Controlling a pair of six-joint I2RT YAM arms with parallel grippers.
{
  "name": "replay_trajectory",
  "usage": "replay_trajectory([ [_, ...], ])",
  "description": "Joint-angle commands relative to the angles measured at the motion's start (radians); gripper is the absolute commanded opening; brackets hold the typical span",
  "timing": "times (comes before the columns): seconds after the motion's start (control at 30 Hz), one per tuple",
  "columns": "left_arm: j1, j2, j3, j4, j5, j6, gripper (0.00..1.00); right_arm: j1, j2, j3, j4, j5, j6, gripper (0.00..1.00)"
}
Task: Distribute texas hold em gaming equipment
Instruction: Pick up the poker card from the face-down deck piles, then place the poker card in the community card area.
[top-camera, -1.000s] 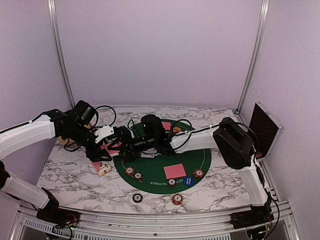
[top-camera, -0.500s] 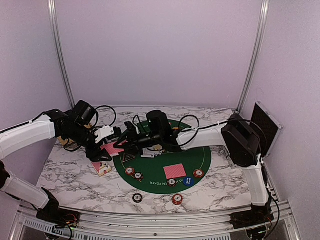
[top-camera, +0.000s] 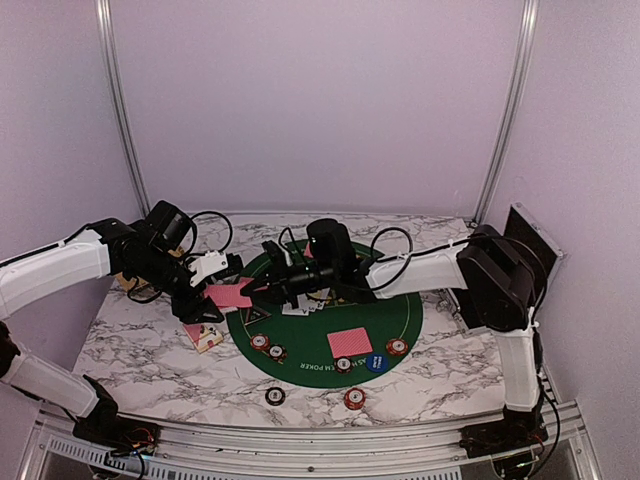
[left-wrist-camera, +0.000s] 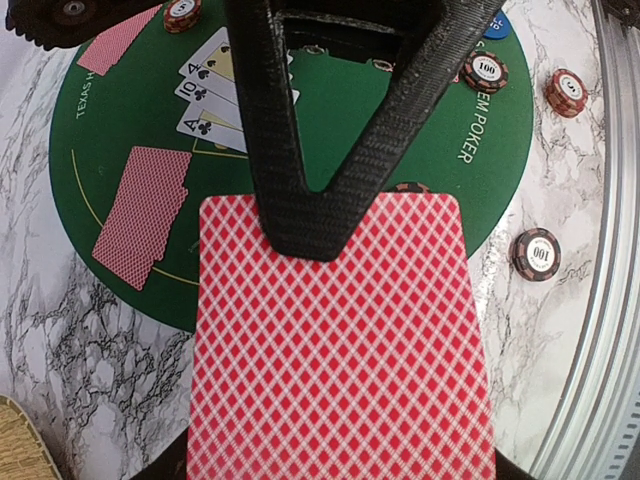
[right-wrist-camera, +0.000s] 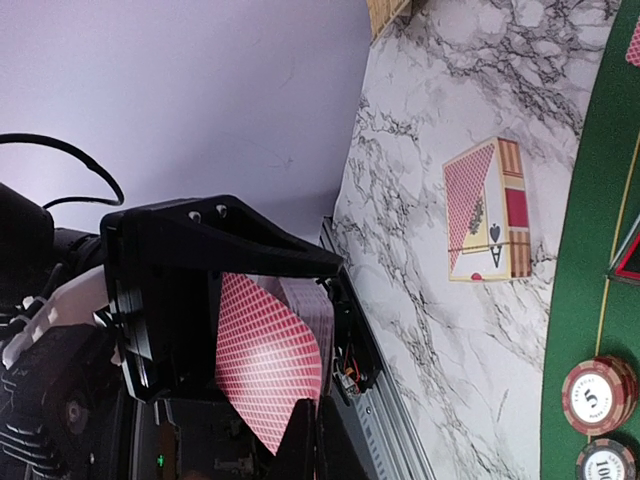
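Note:
My left gripper hovers over the mat's left edge, shut on a deck of red-backed playing cards that fills the lower left wrist view. My right gripper reaches in from the right. In the right wrist view its fingers are shut on the edge of the top card, which bows upward. The green mat carries a face-down card, face-up cards, poker chips, a blue button and the triangular marker.
A card box lies on the marble left of the mat. Two chips sit off the mat near the front edge. The black case stands open at the right. A corner of the woven basket is behind the left arm.
My right gripper has moved slightly right at the deck and closed on its top card. The left arm and the deck have stayed where they were.

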Motion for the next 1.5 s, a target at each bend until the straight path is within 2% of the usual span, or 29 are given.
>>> replay_trajectory([
  [0.0, -0.002, -0.017, 0.007, 0.015, 0.021, 0.007, 0.01, -0.013, -0.047, -0.033, 0.066, -0.004, 0.055, 0.0],
  [0.27, -0.002, -0.017, 0.004, 0.014, 0.014, 0.008, 0.01, -0.038, -0.081, -0.097, 0.18, -0.02, 0.136, 0.0],
  [0.47, -0.002, -0.015, 0.002, 0.015, 0.011, 0.008, 0.01, -0.103, -0.15, -0.176, 0.148, -0.024, 0.095, 0.0],
  [0.63, -0.002, -0.018, 0.001, 0.015, 0.012, 0.007, 0.01, -0.192, -0.211, -0.271, 0.084, -0.026, 0.017, 0.0],
  [0.87, -0.002, -0.019, -0.001, 0.014, 0.014, 0.006, 0.01, -0.332, -0.258, -0.339, -0.119, 0.013, -0.165, 0.0],
  [1.13, -0.002, -0.023, -0.004, 0.015, 0.013, 0.005, 0.01, -0.442, -0.198, -0.349, -0.238, 0.061, -0.317, 0.0],
  [1.27, -0.002, -0.023, -0.001, 0.015, 0.014, 0.004, 0.01, -0.454, -0.139, -0.302, -0.297, 0.08, -0.373, 0.0],
  [1.47, -0.002, -0.024, 0.001, 0.015, 0.012, 0.002, 0.01, -0.457, -0.067, -0.252, -0.298, 0.077, -0.382, 0.0],
])
